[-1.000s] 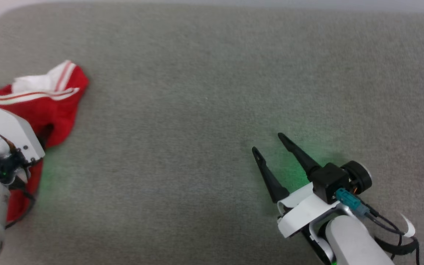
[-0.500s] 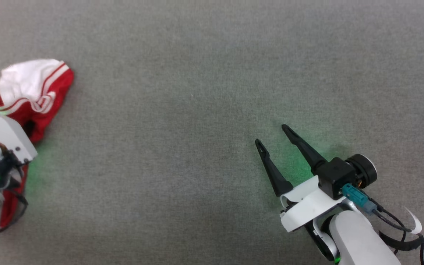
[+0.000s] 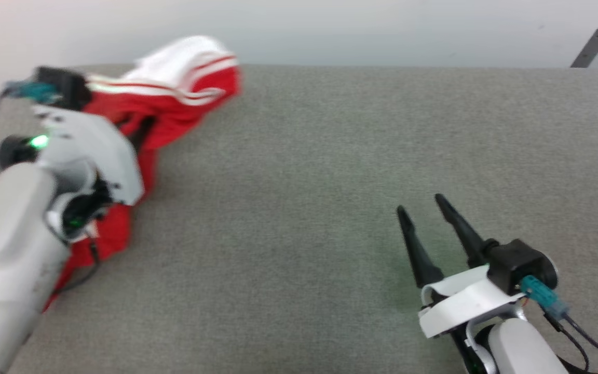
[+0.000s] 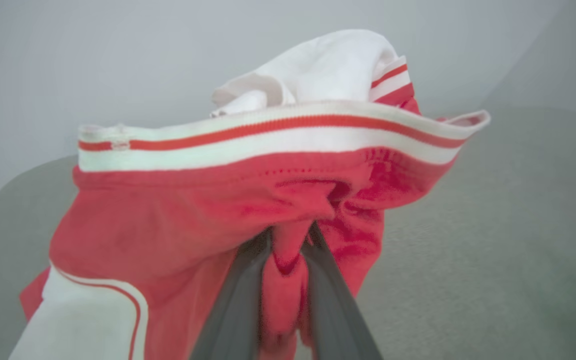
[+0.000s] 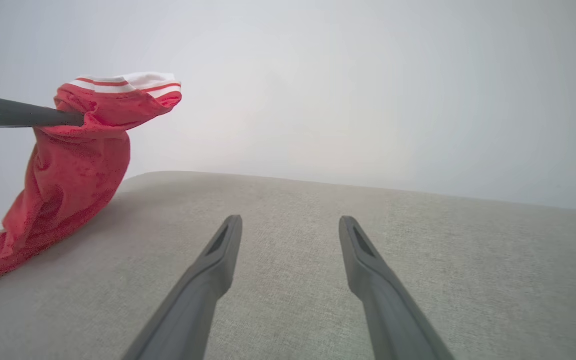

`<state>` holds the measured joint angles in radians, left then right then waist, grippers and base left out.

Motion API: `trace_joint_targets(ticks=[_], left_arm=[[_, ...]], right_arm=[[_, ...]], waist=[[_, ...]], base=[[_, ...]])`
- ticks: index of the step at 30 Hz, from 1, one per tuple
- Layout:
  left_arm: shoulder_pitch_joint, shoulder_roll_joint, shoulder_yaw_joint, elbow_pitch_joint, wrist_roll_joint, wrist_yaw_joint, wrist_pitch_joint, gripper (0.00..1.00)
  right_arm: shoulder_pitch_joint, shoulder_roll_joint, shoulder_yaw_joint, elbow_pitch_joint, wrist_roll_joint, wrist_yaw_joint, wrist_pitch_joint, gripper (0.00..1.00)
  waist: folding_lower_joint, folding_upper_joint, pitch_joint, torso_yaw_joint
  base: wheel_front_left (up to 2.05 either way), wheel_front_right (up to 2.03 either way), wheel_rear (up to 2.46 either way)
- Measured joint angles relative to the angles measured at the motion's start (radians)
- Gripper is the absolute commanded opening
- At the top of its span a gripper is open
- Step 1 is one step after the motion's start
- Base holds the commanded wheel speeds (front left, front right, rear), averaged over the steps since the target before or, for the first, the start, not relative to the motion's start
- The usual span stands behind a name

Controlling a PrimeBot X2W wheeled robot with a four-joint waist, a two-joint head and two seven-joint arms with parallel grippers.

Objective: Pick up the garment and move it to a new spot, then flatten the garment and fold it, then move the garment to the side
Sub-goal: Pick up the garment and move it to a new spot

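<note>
No writing, number, brand or sign can be read anywhere from here. The bunched red garment (image 4: 208, 220) shows only plain cloth and red-and-white striped trim in its folds.

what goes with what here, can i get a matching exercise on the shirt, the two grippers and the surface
Things
1. shirt
2. left gripper
3. right gripper
4. surface

States
a. shut on red cloth
b. grey
c. hanging, low end resting on the surface
d. open, holding nothing

Pairs: 1-c, 2-a, 3-d, 4-b
</note>
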<state>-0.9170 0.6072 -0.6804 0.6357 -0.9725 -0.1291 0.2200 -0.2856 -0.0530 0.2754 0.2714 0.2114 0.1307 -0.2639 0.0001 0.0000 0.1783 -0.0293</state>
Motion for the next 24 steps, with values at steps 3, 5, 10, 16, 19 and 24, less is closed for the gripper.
trace_joint_targets(ticks=[3, 5, 10, 16, 19, 24], left_arm=[[-0.027, -0.008, -0.092, -0.107, -0.02, 0.0, 0.018, 0.0], [-0.041, -0.036, -0.15, -0.176, -0.052, 0.0, 0.029, 0.0], [-0.095, -0.1, -0.307, -0.286, -0.08, 0.0, 0.062, 0.0], [-0.17, -0.179, -0.442, -0.296, -0.126, 0.0, 0.071, 0.0], [-0.183, -0.187, -0.489, -0.239, -0.165, 0.0, 0.072, 0.0], [-0.189, -0.179, -0.553, -0.112, -0.203, 0.0, 0.087, 0.0]], right_arm=[[0.006, 0.0, -0.039, -0.016, 0.0, 0.0, 0.0, 1.0], [0.008, 0.0, -0.068, -0.035, 0.011, 0.0, 0.0, 1.0], [0.008, 0.0, -0.13, -0.07, 0.035, 0.0, 0.0, 1.0], [0.001, 0.0, -0.184, -0.095, 0.088, 0.0, 0.0, 1.0], [-0.002, 0.0, -0.188, -0.101, 0.111, 0.0, 0.0, 1.0], [-0.004, 0.0, -0.191, -0.107, 0.163, 0.0, 0.0, 1.0]], waist=[[0.0, 0.0, -0.008, -0.019], [0.0, 0.0, -0.008, -0.035], [0.0, 0.0, 0.01, -0.088], [0.0, 0.0, 0.059, -0.177], [-0.0001, 0.0, 0.084, -0.227], [-0.0001, 0.0, 0.126, -0.307]], base=[[0.0, 0.0, 0.0], [0.0, 0.0, 0.0], [0.0, 0.0, 0.0], [0.0, 0.0, 0.0], [0.0, 0.0, 0.0], [0.0, 0.0, 0.0]])
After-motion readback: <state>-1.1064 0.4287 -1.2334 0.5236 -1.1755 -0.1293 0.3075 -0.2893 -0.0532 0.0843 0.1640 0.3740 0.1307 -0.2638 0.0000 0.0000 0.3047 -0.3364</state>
